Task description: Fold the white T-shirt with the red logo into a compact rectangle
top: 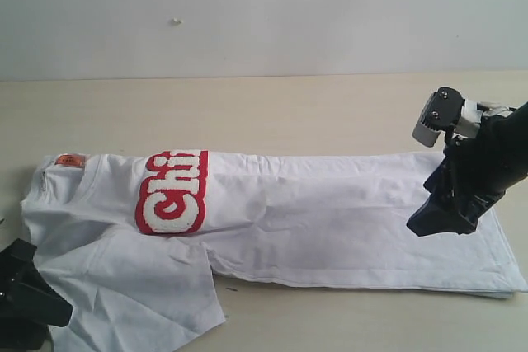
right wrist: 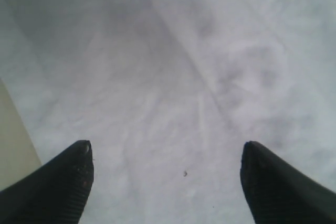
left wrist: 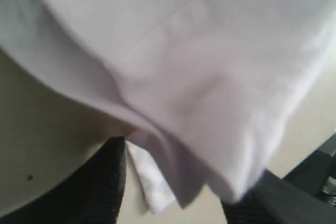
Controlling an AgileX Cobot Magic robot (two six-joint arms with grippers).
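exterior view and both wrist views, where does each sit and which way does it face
Exterior view: off the arms, raised at the near side of the table, facing across the white T-shirt to the wall; left gripper at bottom left, right gripper over its right end.
Left wrist view: on the left arm, looking along its fingers at a shirt edge.
Right wrist view: on the right arm, looking down past its fingers at flat shirt cloth.
Shared: the shirt, in all three.

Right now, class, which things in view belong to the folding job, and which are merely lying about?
Job: white T-shirt, red logo, left gripper, right gripper.
Just there: table, wall, small white mark on the wall.
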